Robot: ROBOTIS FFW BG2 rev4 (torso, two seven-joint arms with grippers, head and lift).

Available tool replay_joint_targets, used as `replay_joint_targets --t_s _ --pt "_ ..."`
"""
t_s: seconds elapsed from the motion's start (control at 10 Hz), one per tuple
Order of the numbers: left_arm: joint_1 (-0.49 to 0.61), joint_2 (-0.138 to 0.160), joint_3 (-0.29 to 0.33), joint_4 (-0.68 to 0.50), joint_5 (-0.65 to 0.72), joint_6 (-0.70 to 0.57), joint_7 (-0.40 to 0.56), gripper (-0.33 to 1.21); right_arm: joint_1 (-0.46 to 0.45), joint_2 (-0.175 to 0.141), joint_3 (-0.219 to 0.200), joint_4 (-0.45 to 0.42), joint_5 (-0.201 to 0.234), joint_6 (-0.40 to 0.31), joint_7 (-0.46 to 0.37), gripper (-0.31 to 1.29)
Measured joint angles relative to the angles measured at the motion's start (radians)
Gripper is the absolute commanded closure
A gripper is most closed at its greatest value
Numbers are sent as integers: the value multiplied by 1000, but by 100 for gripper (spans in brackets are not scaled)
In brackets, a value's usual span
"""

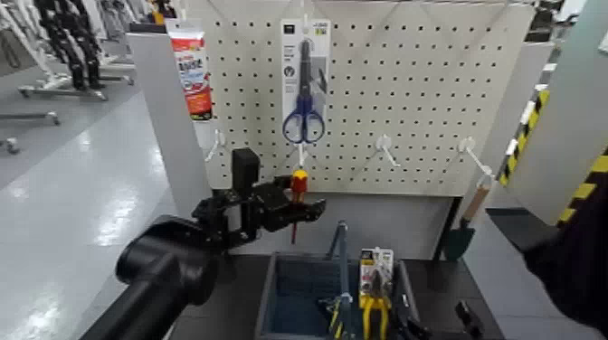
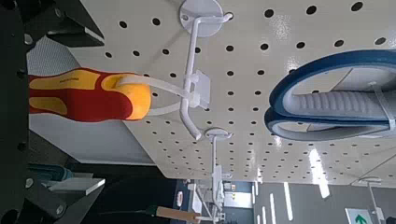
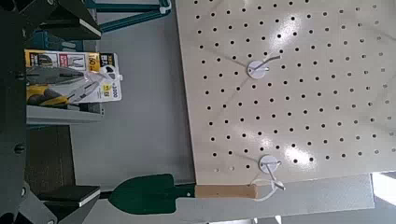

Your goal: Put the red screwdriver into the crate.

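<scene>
The red screwdriver (image 1: 298, 186) hangs upright from a white peg on the pegboard, yellow band on top and thin shaft pointing down. My left gripper (image 1: 303, 207) reaches in from the left and stands open around its handle. In the left wrist view the red handle (image 2: 79, 95) lies between the two dark fingers with a gap on each side. The crate (image 1: 291, 298), dark blue-grey with a tall middle handle, stands just below. My right gripper (image 3: 93, 107) is open and holds nothing, off to the right.
Blue-handled scissors on a card (image 1: 305, 86) hang above the screwdriver. A red and white tube (image 1: 192, 70) hangs at the left. A green trowel (image 1: 460, 237) hangs at the board's lower right. Yellow-handled pliers on a card (image 1: 374, 291) stand in the crate.
</scene>
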Motion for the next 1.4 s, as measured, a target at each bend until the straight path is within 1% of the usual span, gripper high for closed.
replay_joint_targets --t_s 0.1,0.3,0.4,0.5,0.6,1.0,1.2,1.4 --pt "-2 -1 -3 4 6 1 3 90 0 0 -1 0 0 0 0 13" --pt "-1 -2 -5 7 21 8 10 95 0 1 -2 -1 0 -1 0 13" --pt "1 -2 -5 7 22 11 13 96 0 2 -2 -1 0 -1 0 13" --pt "3 -2 -4 6 22 12 15 101 1 2 -3 -1 0 -2 0 13" --pt "5 -2 -2 4 23 13 19 113 1 2 -3 -1 0 -2 0 13" --pt "21 2 5 -29 20 13 30 113 3 3 -4 -1 0 -2 0 13" --pt "46 12 12 -96 22 31 36 113 3 4 -4 -1 0 -2 0 13" --pt "106 24 39 -199 23 66 58 113 4 5 -5 -1 0 -1 0 13"
